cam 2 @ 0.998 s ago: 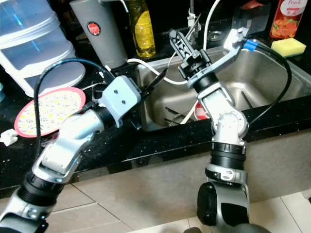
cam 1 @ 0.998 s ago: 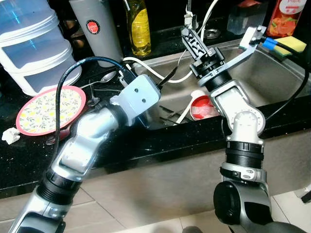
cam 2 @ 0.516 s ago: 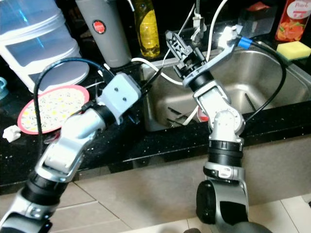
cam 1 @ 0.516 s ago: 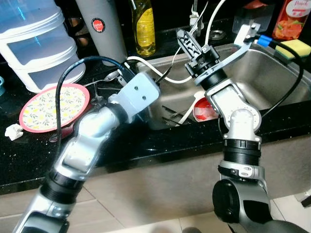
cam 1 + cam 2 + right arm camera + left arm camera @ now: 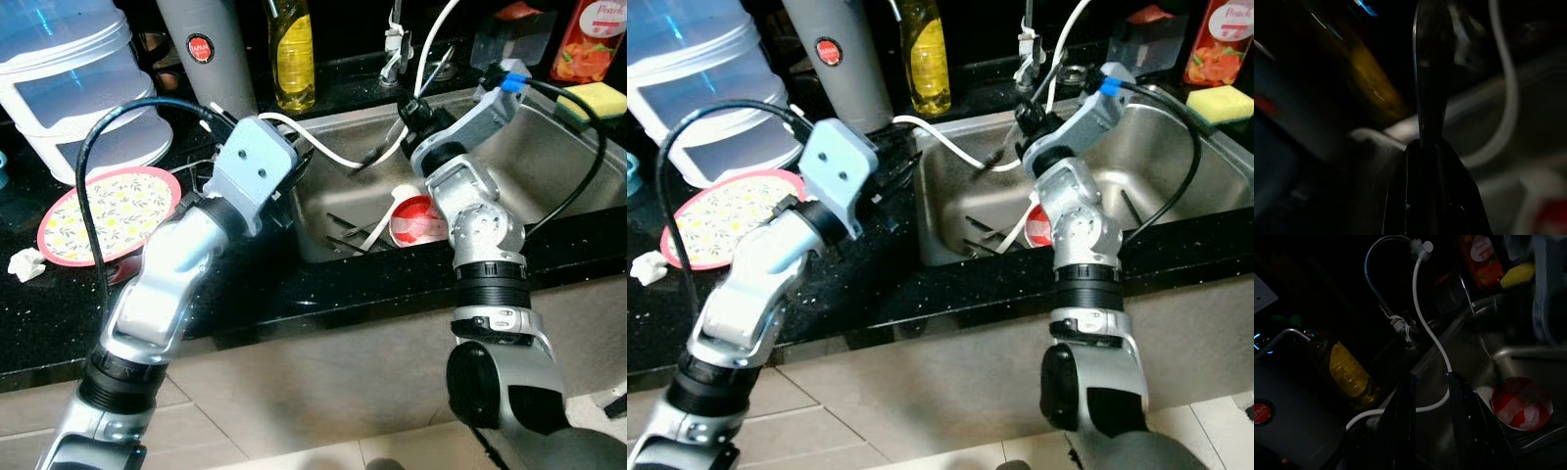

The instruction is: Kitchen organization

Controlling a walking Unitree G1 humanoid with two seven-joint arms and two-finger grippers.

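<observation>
My left gripper [image 5: 1431, 382] hovers at the sink's left rim, open, with nothing in it; the white hose [image 5: 323, 137] runs past beyond its fingers. My right gripper [image 5: 400, 125] is over the back left of the steel sink [image 5: 549, 166], pointing about level, toward the back and left. It is shut on a thin dark utensil [image 5: 1430, 54] that looks like a spoon and sticks out past the fingertips. A red-and-white cup [image 5: 416, 217] lies in the sink with a white spoon [image 5: 384, 223] and dark cutlery [image 5: 343, 235] beside it.
On the black counter to the left are a pink floral plate [image 5: 103, 211], stacked clear containers [image 5: 69, 88], a grey flask [image 5: 206, 54] and a yellow bottle [image 5: 292, 54]. The faucet [image 5: 397, 39] stands behind the sink. A yellow sponge [image 5: 593, 98] and a red bottle [image 5: 588, 39] are at back right.
My right gripper has swung from pointing up near the faucet down over the sink's back left. The left wrist has drawn back to the left, toward the counter.
</observation>
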